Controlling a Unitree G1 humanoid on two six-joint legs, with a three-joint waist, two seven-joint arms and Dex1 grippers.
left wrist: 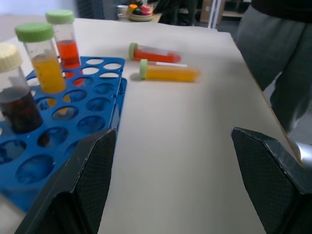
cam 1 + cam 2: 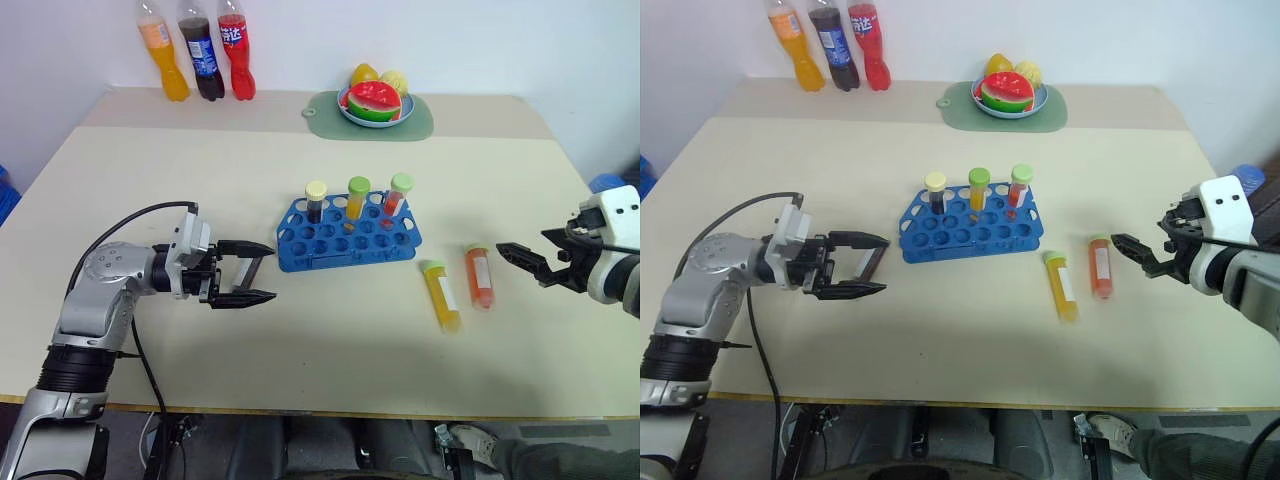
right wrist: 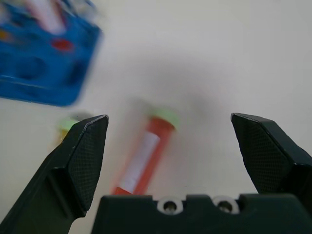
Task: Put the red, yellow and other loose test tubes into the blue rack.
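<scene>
We see a pale beige table (image 2: 200,180) against a white wall (image 2: 450,40); left gripper (image 2: 262,272) and right gripper (image 2: 527,257) hover spread, apparently empty.

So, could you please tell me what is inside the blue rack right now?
The blue rack holds three upright capped tubes in its second row from the back: dark, yellow and red. Their lower ends are hidden inside the holes.
</scene>
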